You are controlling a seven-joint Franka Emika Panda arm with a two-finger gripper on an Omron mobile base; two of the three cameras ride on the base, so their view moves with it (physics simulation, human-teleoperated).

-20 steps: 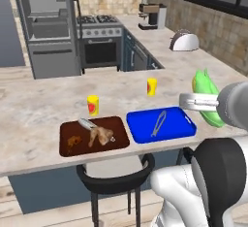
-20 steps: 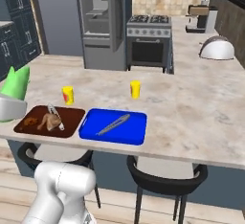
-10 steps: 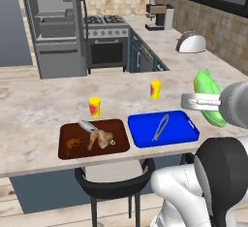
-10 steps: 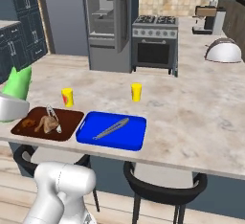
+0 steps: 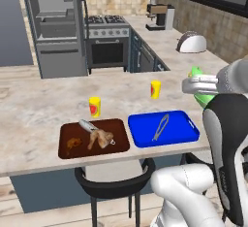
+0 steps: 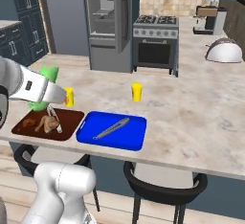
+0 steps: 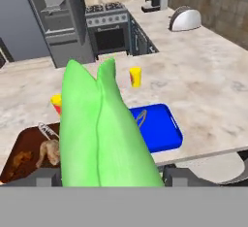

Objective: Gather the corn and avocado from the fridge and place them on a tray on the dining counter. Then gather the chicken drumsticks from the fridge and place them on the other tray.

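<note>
Counter (image 5: 34, 119) holds two trays (image 5: 94, 138) (brown, blue).

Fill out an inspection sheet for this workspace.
Surface: marble dining counter, two trays side by side near its front edge.
Job's things: corn in green husk, held in the tool; blue tray holds metal tongs; brown tray holds chicken.
Clutter: two yellow cups behind the trays.
Tool: shut on corn, raised beside the counter.
Cables: nothing seen.
Surroundings: open fridge, stove, coffee machine, toaster, stool.
</note>
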